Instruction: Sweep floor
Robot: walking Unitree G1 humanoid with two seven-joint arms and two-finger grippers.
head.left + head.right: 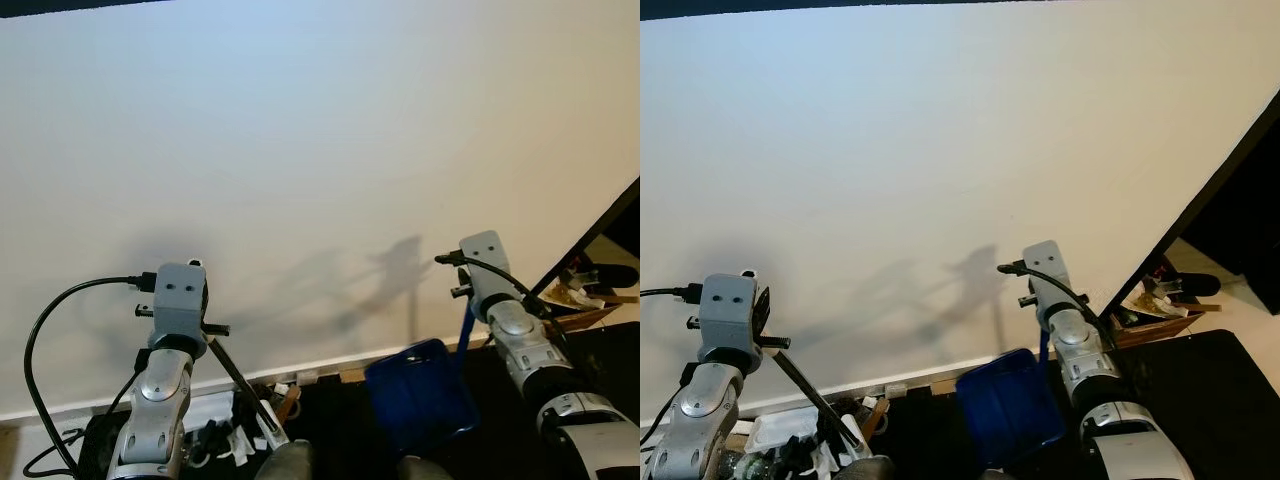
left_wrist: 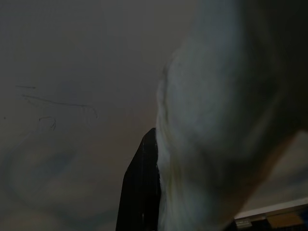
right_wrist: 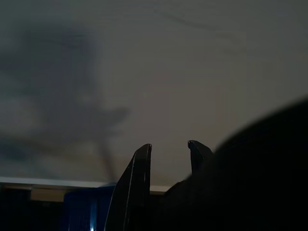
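While the robot faces a plain white wall [image 1: 320, 170] with its baseboard [image 1: 330, 365] running low across the head views, the step in hand looks like carrying the tools to the spot to be swept, and doing that well means keeping both tools steady and clear of the wall while the head tilts down to find the floor. The blue dustpan [image 1: 420, 395] hangs low at centre right, its blue handle [image 1: 465, 325] rising to the right gripper [image 3: 168, 151]. In the right wrist view two black fingers stand well apart with pale wall between their tips, and I see no handle between them. The right arm is raised with its wrist close to the wall. The left gripper [image 1: 205, 335] sits low at the left, its arm bent upward likewise. A thin dark rod [image 1: 240, 385], probably a brush handle, slants down and to the right from it toward pale clutter [image 1: 235, 440] on the floor. Whether the left fingers are spread or pressed together I cannot tell; the left wrist view is dark and blurred.
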